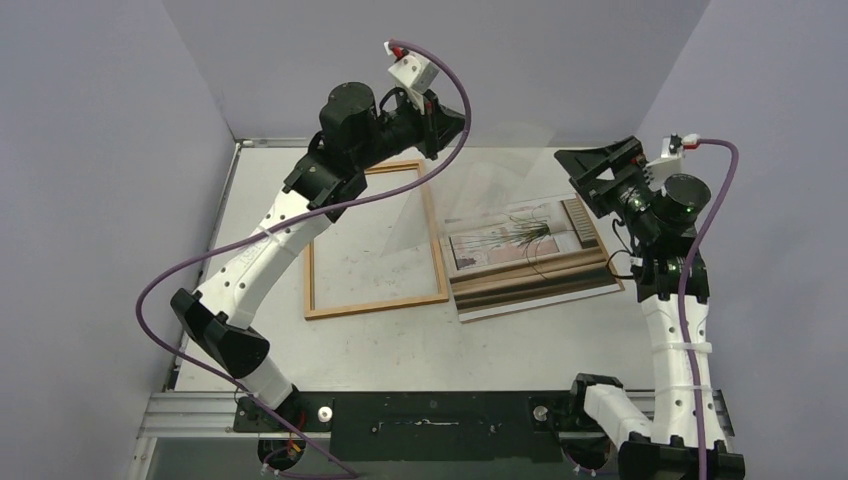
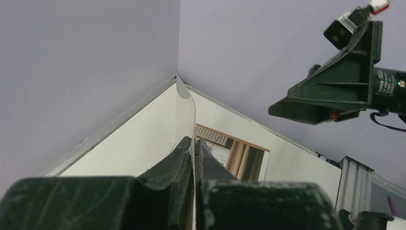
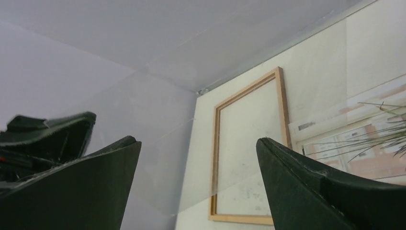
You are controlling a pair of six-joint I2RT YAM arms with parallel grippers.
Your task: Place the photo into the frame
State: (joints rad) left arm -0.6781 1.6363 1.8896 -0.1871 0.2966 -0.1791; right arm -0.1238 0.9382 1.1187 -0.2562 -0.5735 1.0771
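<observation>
Beside the wooden frame [image 1: 376,306], beige plant photo [image 1: 505,250]

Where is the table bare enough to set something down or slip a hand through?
Bare: the near strip of table between frame, photo and the arm bases; the far strip behind the photo. Crowded: frame and photo nearly edge to edge, the left pincer holding a clear sheet above them.

Left hand [image 2: 194,143] raised, pinched closed, right hand [image 3: 198,141] raised, spread wide
</observation>
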